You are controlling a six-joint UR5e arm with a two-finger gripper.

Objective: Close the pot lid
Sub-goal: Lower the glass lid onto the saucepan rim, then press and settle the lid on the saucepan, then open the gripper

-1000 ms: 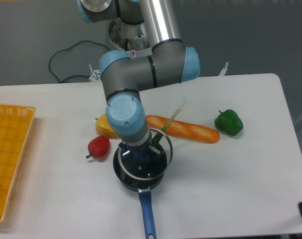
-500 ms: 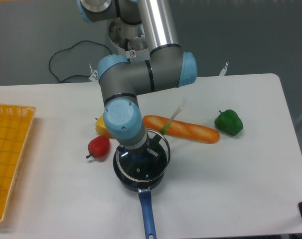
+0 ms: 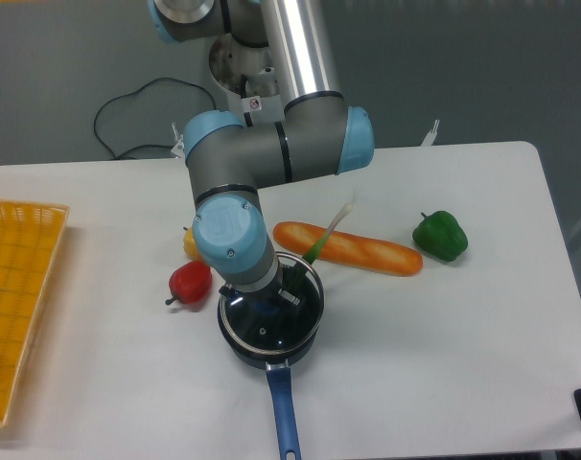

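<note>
The gripper is mostly hidden under the robot's big grey and blue wrist, so I cannot tell if its fingers are spread apart or pinching the blue knob in the middle of the lid. It reaches straight down onto the lid. The lid is a round glass one with a shiny metal rim, and it sits on top of the pot, looking just a little tipped. The pot is dark and round, and its long blue handle points toward the front edge of the table. The table is white, and behind it is a grey wall with a black cable looping on the floor. Close by the pot on the left is a red pepper, and a yellow pepper peeks out behind the arm. A long orange loaf of bread lies just behind the pot. A green pepper sits well off to the right. A yellow basket is at the far left edge
</note>
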